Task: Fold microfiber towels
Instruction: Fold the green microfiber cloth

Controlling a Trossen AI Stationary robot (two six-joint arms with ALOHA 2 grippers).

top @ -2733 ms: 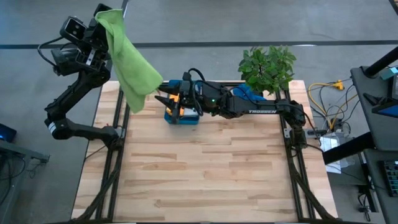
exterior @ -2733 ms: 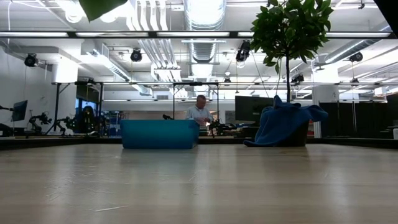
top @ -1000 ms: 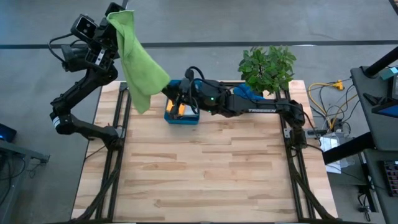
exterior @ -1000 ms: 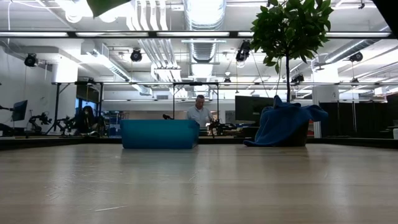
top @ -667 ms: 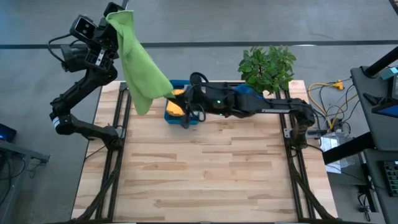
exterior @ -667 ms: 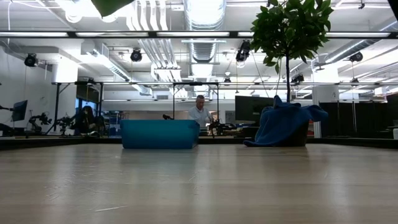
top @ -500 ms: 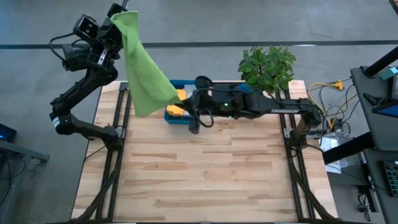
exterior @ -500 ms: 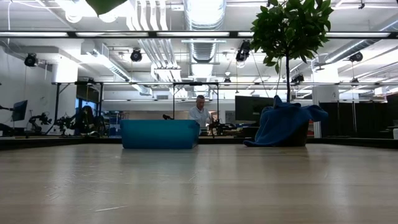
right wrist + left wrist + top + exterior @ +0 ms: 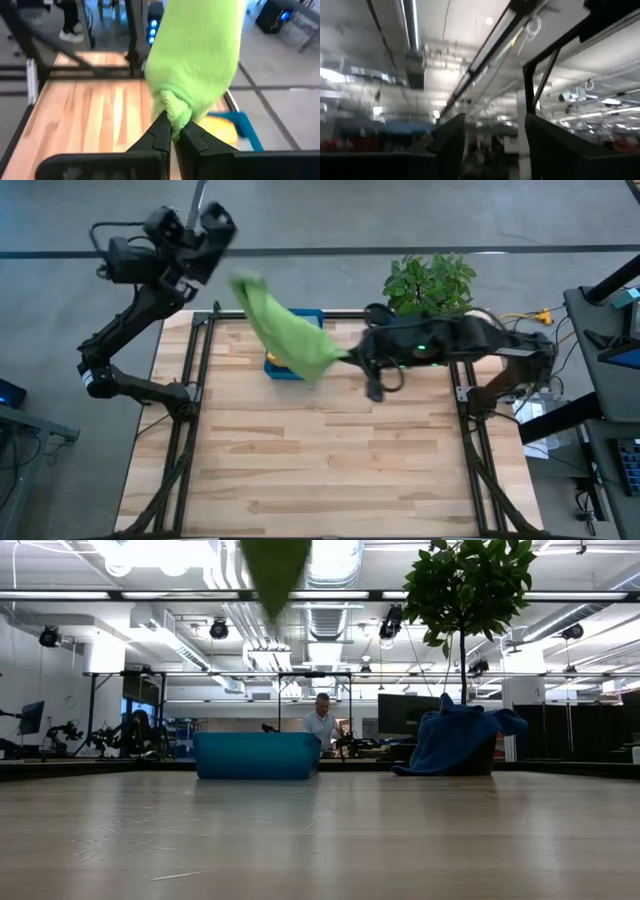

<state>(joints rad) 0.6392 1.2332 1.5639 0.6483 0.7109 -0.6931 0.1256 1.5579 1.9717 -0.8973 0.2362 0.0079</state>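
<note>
The lime green towel (image 9: 290,330) is in the air above the table's far middle, blurred, with its tip at the top of the low view (image 9: 275,570). My right gripper (image 9: 348,360) is shut on the towel's right end. My left gripper (image 9: 205,230) is open beyond the far left corner, points up at the ceiling (image 9: 492,145) and has nothing between its fingers. An orange towel (image 9: 220,129) lies in the teal tray (image 9: 305,317). A blue towel (image 9: 455,740) is draped over something at the foot of the plant. My right gripper pinches a bunched end of the green towel (image 9: 172,116) between its two fingers. The fingers come from the table's right side, slanting down. The towel is lifted clear of the table and trails away from the fingers toward the far left, over the tray.
A potted plant (image 9: 430,285) stands at the far right edge. The teal tray (image 9: 257,755) sits at the far middle. Bare wood (image 9: 330,460) fills the near half of the table. A person (image 9: 320,722) is in the room behind.
My left gripper has opened and let go of the green towel's top, tipping upward. My right gripper, shut on the towel's lower end, has swung from the tray toward the table's right edge. The towel no longer hangs from the left gripper and trails behind the right.
</note>
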